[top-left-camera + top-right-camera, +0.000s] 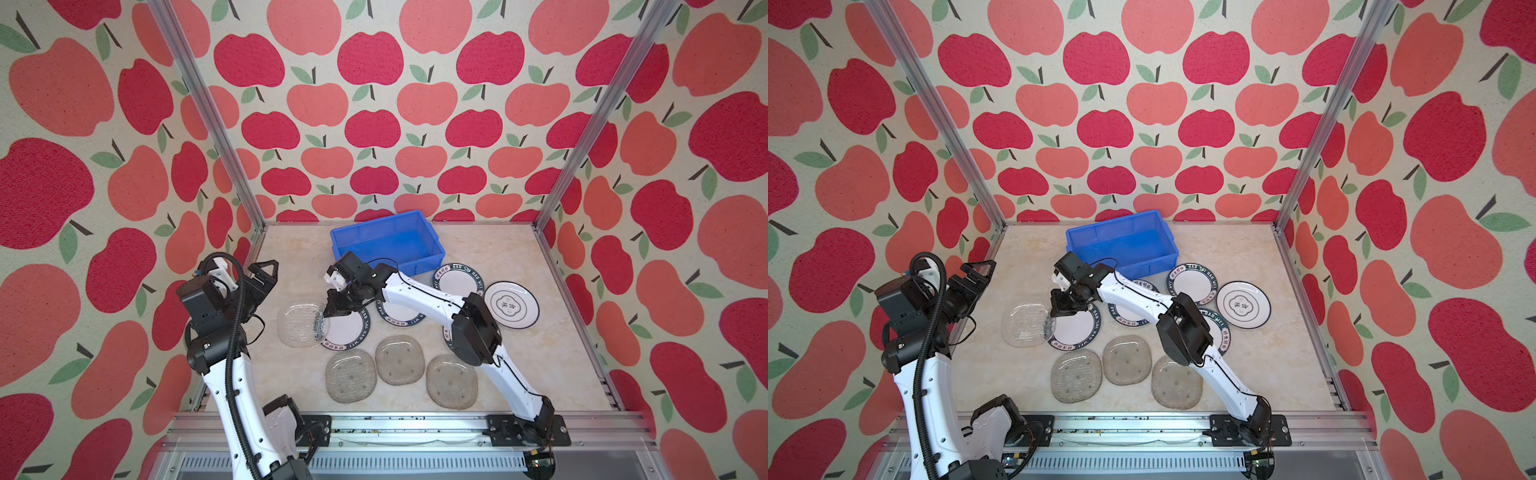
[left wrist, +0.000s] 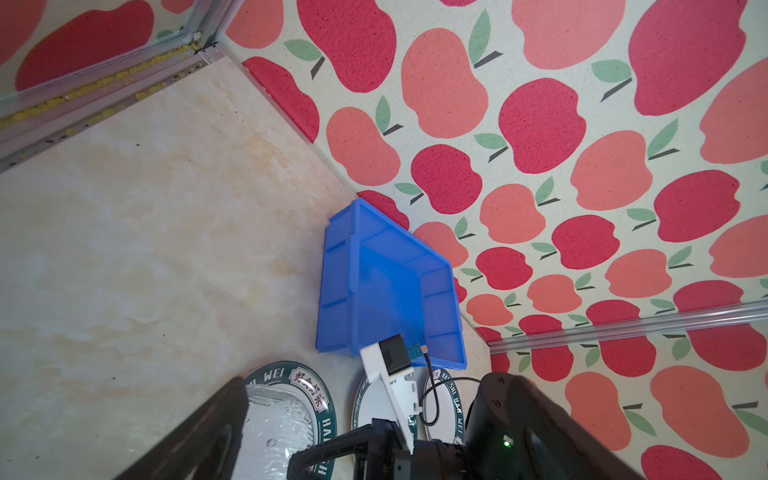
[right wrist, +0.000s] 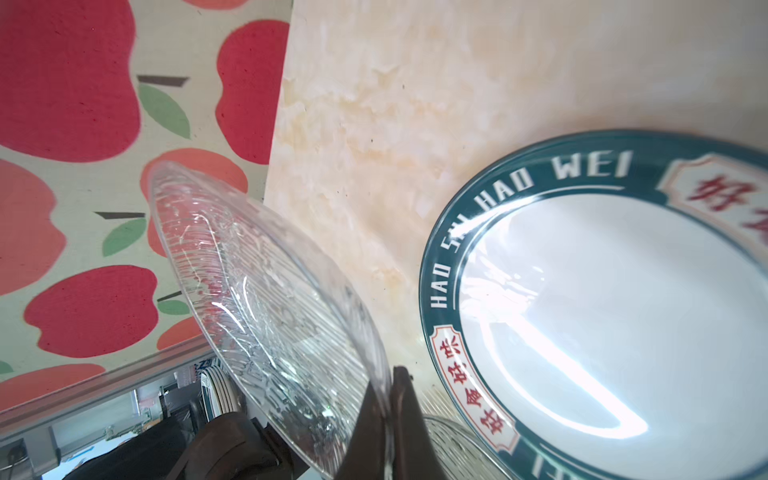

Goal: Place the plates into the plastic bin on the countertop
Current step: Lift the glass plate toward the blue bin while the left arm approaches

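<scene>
My right gripper (image 1: 328,311) (image 3: 388,382) reaches across the middle and is shut on the rim of a clear glass plate (image 1: 299,324) (image 3: 266,299), which hangs tilted beside a green-rimmed plate (image 1: 347,330) (image 3: 602,311). Three more glass plates (image 1: 350,375) (image 1: 400,359) (image 1: 451,381) lie near the front. Other green-rimmed plates (image 1: 399,313) (image 1: 459,280) and an emblem plate (image 1: 511,304) lie on the countertop (image 1: 291,249), right of the middle. The blue plastic bin (image 1: 386,241) (image 2: 386,286) stands at the back; only its blue floor shows inside. My left gripper (image 1: 264,284) (image 2: 365,378) is raised at the left, open, holding nothing.
Apple-patterned walls and aluminium posts (image 1: 208,108) close in the countertop on three sides. The right arm's elbow (image 1: 473,332) hangs over another green-rimmed plate. An aluminium rail (image 1: 395,424) with both arm bases runs along the front edge.
</scene>
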Robot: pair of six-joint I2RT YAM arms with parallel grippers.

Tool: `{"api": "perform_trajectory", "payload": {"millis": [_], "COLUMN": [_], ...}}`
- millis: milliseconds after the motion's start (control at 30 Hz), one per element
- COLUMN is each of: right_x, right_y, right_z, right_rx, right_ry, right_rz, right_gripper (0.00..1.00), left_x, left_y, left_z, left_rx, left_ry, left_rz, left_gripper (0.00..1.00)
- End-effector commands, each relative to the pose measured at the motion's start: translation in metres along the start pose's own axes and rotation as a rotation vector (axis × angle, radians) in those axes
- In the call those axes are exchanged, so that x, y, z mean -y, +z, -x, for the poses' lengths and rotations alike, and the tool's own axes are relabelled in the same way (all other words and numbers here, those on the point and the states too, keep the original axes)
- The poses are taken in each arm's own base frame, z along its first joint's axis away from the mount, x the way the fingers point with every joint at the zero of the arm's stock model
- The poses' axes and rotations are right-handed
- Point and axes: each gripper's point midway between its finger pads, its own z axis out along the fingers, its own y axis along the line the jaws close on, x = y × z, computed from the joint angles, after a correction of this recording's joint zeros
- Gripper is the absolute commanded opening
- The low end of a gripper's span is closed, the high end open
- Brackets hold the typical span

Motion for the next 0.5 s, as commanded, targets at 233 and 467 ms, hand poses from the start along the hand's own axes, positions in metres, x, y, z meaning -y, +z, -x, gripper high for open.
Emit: {"api": "perform_trajectory", "payload": {"millis": [233,467], "right_x": [0.047,0.075], "right_y": [-0.155,-0.186], "right_z": [0.061,0.072], "right_rx": [0.206,0.201], "right_ry": [-0.106,-0.110], "right_rz": [-0.220,-0.243], "right_gripper": [0.00,0.00], "left_x": [0.041,0.055], "left_y": [0.043,0.089], "left_z": [-0.038,-0.072], "left_rx": [-0.119,-0.211], "left_ry": [0.169,0.228], "left_rz": [-0.048,-0.079], "left_gripper": [0.94,0.76]}}
